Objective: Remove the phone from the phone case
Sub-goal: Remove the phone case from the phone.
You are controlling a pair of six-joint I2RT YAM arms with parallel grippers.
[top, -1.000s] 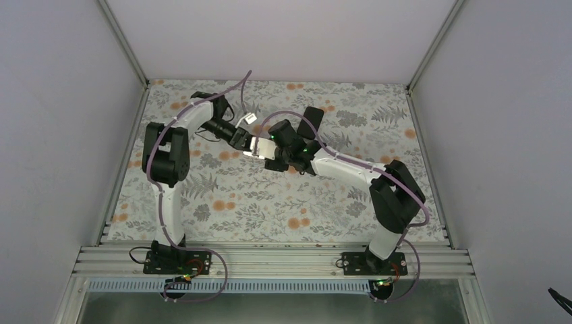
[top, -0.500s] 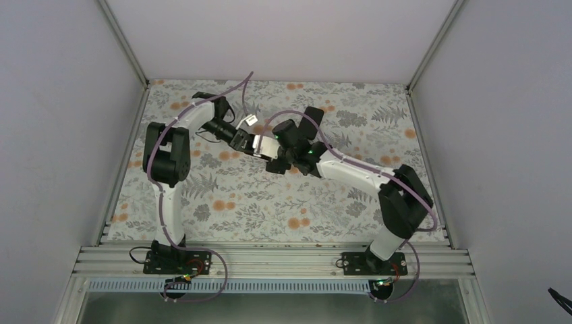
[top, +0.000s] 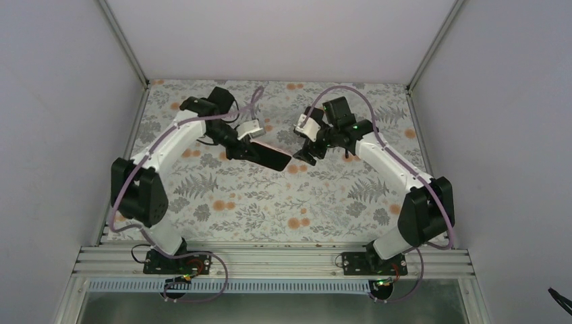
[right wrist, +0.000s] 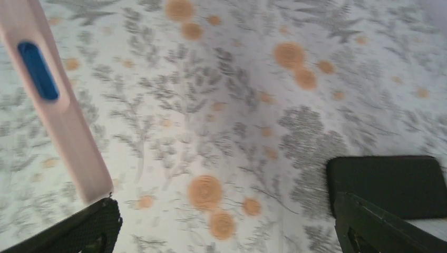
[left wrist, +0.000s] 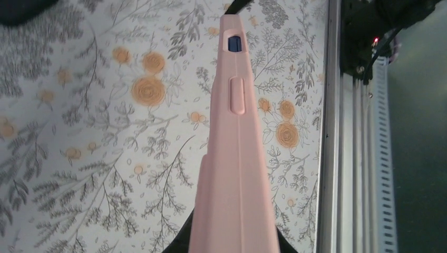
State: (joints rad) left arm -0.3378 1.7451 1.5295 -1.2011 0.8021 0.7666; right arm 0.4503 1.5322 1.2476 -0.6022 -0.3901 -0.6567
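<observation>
- Phone (top: pixel 268 157) seated in a pink phone case (left wrist: pixel 237 158), held up off the flowered table (top: pixel 270 209) around mid-table, a little left of centre. Dark screen face up in the top view, blue body peeking through a cutout (left wrist: pixel 232 43) in the case edge — so not yet out.
- Probably a stiff, fairly heavy glass slab inside a soft, rubbery, grippy sleeve. Likely to need peeling at the rim rather than sliding. Fragile if dropped while off the table.
- Left gripper (top: pixel 241 147) clenched on the far-left end of the case, one finger on each broad face. Free end pointing right and near, toward the other arm.
- Best next hold, as a judgement: a free corner or the long lip of the case, pried back against the left grip. Worth avoiding a flat pinch across screen and back — risk of trapping the phone in the sleeve. Worth avoiding the raised side button (left wrist: pixel 237 96) too.
- Right gripper (top: pixel 307 152) spread wide and holding nothing, just right of the free end, not touching.
- Dark rectangular object (right wrist: pixel 385 182) on the table below the right gripper, identity unclear.
- Open cloth on the near side and to both sides. Metal rail (top: pixel 270 260) along the near edge and enclosure walls left, right and far, all well apart from the phone. Tightest spot: the gap between the two wrists.
</observation>
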